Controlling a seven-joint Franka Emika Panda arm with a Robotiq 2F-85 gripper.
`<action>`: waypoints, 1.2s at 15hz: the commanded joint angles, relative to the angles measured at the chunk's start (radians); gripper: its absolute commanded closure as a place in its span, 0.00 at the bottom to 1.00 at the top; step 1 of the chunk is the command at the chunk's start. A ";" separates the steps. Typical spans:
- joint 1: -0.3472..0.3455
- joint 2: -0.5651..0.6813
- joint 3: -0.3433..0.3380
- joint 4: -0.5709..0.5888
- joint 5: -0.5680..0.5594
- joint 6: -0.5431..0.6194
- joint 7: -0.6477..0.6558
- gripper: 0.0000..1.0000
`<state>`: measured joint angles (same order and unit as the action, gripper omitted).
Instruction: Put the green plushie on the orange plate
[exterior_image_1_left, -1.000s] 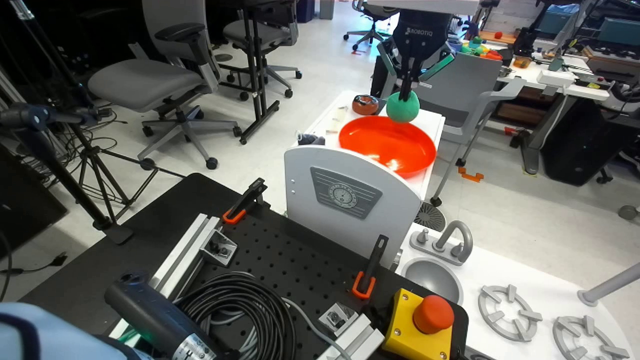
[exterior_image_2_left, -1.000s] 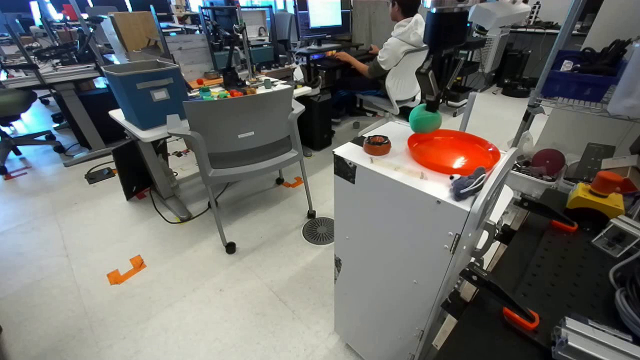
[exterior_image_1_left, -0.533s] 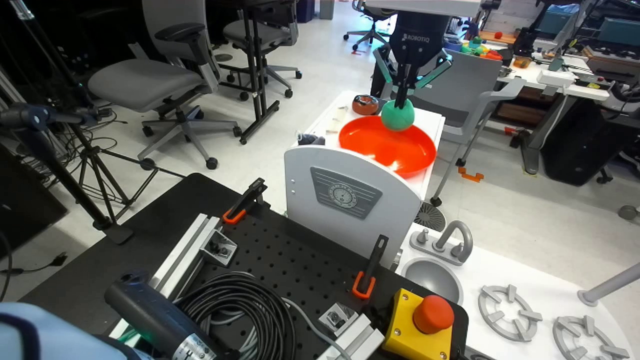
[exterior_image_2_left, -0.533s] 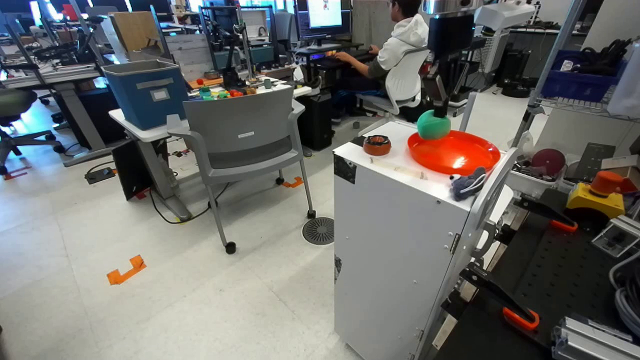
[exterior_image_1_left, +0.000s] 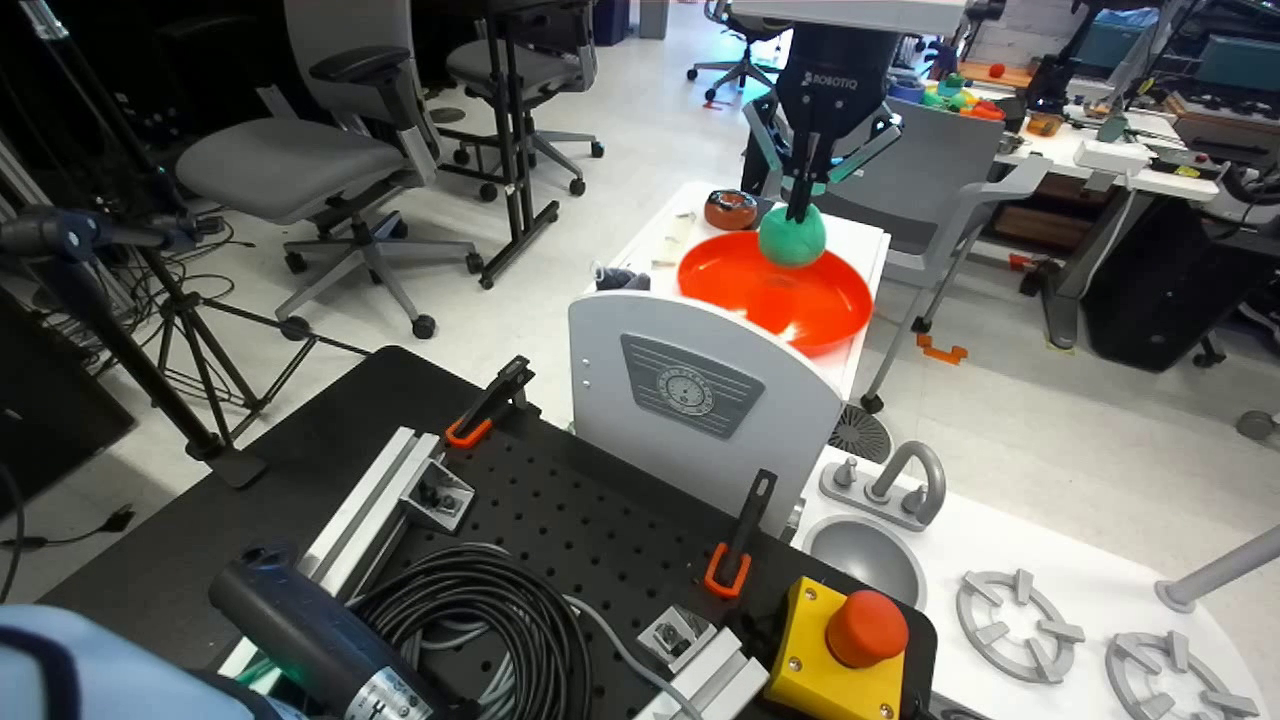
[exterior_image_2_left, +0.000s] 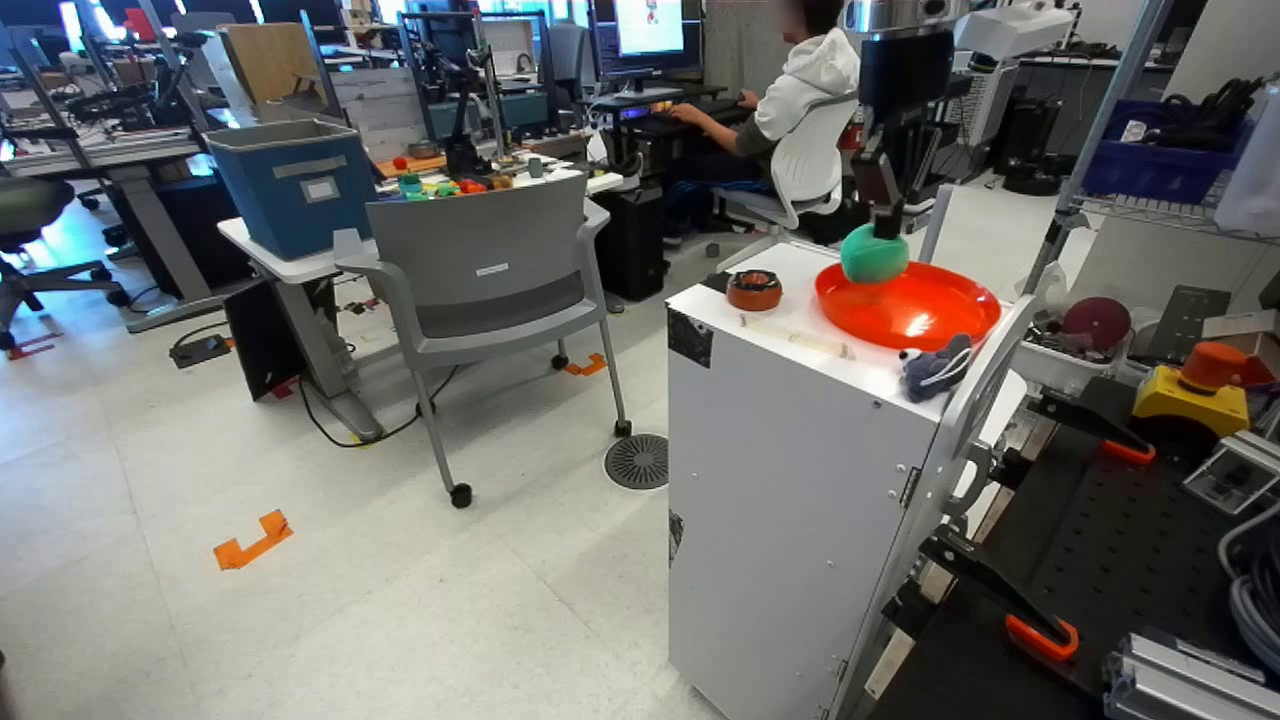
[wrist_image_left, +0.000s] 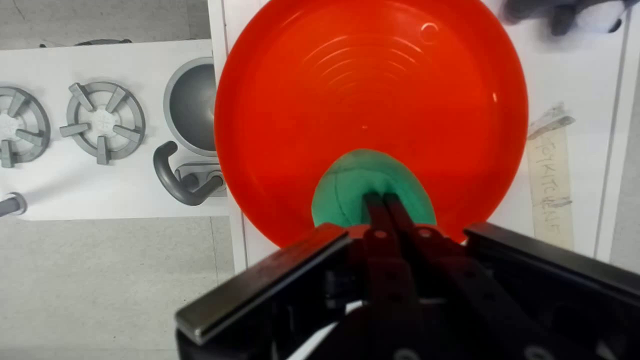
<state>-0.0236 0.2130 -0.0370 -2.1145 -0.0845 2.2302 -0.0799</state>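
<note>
The green plushie (exterior_image_1_left: 790, 243) is a round teal-green ball, also seen in an exterior view (exterior_image_2_left: 872, 256) and in the wrist view (wrist_image_left: 342, 197). My gripper (exterior_image_1_left: 797, 213) has its two fingers close together, pinching the plushie's top; the fingertips press into it in the wrist view (wrist_image_left: 381, 198). The large round orange plate (exterior_image_1_left: 735, 285) lies on a white cabinet top, seen also in an exterior view (exterior_image_2_left: 925, 315) and in the wrist view (wrist_image_left: 370, 95). The plushie is over one side of the plate, near its rim. I cannot tell whether it touches the plate.
A brown-orange ring-shaped object (exterior_image_2_left: 753, 291) and a grey plush toy (exterior_image_2_left: 936, 368) lie on the cabinet top (exterior_image_2_left: 790, 335) beside the plate. A raised grey panel (exterior_image_1_left: 690, 390) stands at the cabinet's edge. A toy sink (wrist_image_left: 192, 107) with a faucet (wrist_image_left: 175, 175) adjoins the cabinet.
My gripper has moved down and inward over the plate, carrying the plushie from the rim's outer edge. The last half second shows only a small shift. The plate has not moved.
</note>
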 joint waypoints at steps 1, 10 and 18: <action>-0.003 0.005 0.004 0.016 -0.023 -0.033 -0.036 0.72; -0.002 0.001 0.003 0.002 -0.025 -0.012 -0.010 0.26; 0.000 -0.001 0.001 -0.004 -0.032 0.007 0.017 0.03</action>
<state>-0.0233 0.2140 -0.0370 -2.1152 -0.1066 2.2215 -0.0776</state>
